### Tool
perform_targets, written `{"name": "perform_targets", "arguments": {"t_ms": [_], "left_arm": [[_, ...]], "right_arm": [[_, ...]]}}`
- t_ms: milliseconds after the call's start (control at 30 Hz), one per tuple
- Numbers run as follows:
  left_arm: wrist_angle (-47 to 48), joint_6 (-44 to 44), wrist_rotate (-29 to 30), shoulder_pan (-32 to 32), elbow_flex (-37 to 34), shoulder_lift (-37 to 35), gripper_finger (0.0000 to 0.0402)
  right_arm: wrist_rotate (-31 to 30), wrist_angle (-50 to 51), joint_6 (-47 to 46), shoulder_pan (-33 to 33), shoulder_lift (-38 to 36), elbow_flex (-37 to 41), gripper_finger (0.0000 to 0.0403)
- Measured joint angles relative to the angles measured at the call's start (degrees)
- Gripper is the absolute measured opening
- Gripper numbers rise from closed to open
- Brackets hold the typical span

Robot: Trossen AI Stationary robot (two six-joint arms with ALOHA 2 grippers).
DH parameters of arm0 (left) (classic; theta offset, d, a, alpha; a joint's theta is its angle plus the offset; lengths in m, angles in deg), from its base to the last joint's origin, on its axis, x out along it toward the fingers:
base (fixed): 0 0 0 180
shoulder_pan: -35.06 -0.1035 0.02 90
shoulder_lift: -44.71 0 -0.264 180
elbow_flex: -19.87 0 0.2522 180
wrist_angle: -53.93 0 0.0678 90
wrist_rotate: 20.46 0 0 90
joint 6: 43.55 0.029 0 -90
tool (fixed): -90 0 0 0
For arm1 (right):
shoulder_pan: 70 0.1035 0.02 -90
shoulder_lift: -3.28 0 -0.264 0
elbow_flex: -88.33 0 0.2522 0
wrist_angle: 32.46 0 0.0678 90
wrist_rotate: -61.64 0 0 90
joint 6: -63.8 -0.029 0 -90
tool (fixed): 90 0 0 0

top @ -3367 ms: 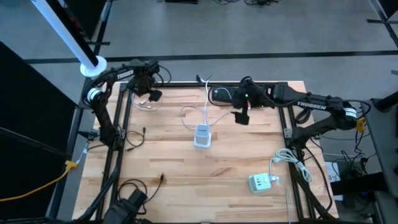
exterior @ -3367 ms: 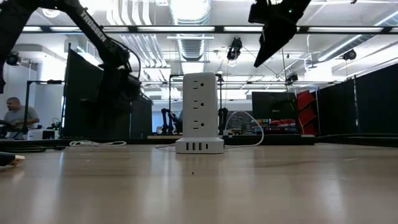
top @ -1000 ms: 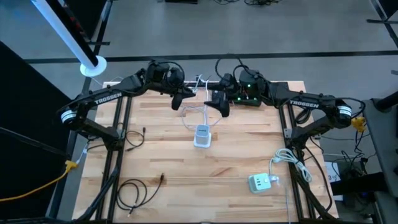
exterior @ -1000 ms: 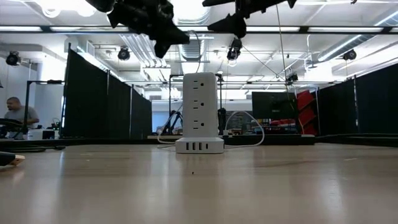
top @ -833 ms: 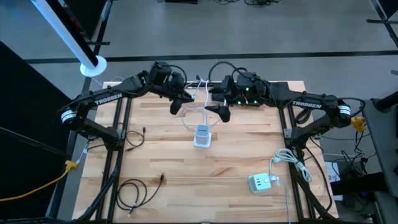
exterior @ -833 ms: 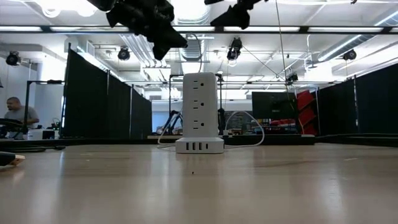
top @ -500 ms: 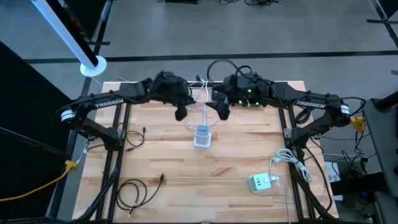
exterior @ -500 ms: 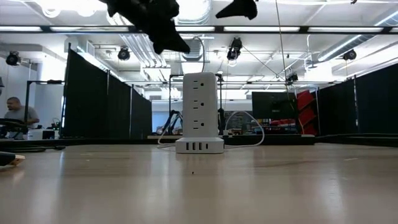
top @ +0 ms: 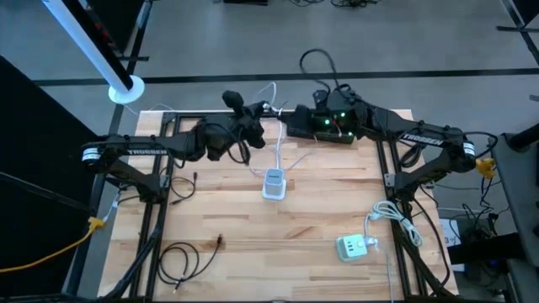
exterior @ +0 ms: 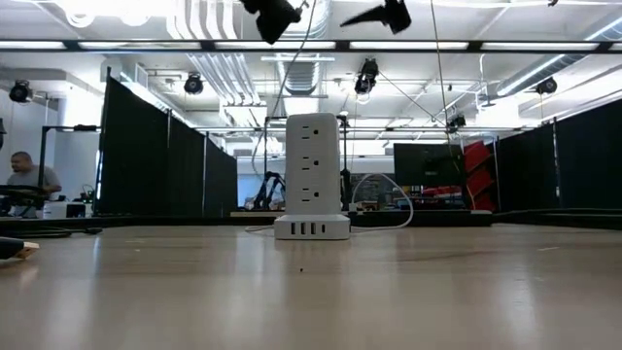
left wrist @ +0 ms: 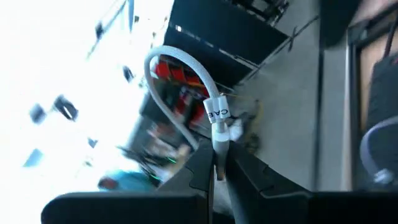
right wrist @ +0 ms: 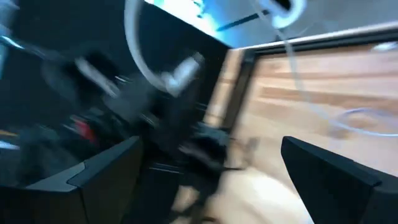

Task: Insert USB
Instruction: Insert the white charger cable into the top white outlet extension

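The left gripper (left wrist: 216, 167) is clamped on the metal tip of the white USB cable's plug, raised above the worktop (top: 253, 227) near the charging tower (top: 274, 183) — probably to hand the plug over — while the right gripper (right wrist: 205, 168) waits alongside, fingers spread wide, holding nothing.

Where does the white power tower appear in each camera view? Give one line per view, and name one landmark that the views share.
High view: white power tower at table centre.
Low view: upright, centre.
Left wrist view: not in it.
Right wrist view: not in it.
Shared landmark: the white cable leading from the tower.
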Motion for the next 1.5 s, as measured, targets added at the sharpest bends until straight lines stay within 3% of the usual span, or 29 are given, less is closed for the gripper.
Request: {"name": "perform_targets", "arguments": {"t_ms": [133,300,467,700,933,1100,1500], "left_arm": [[-2.6,10.2,-0.3,-0.1,0.0,1.8,0.0017],[-9.6,15.5,-0.1,0.0,-0.1,5.5,0.0017],[-16.2,20.0,1.1,0.3,-0.1,7.8,0.0017],[-17.2,20.2,1.1,0.3,-0.1,7.8,0.0017],[-17.1,17.6,1.1,0.2,-0.1,7.7,0.0017],[-16.8,17.0,1.1,0.2,-0.1,7.7,0.0017],[-17.0,16.6,2.3,0.2,-0.1,7.7,0.0017]], "right_arm": [[0.0,-6.3,-4.4,0.0,0.4,0.0,0.0369],[-0.1,-4.3,-5.7,-0.3,1.5,0.0,0.0353],[-0.6,-4.0,-6.6,-1.7,1.7,0.1,0.0269],[-0.4,-3.7,-6.4,-3.8,1.8,0.1,0.013],[-0.2,-4.1,-5.8,-4.1,3.2,0.1,0.0049],[0.0,-5.0,-6.4,-4.2,4.7,0.1,0.0038],[-1.6,-6.4,-7.4,-4.6,5.1,0.1,0.0072]]}}
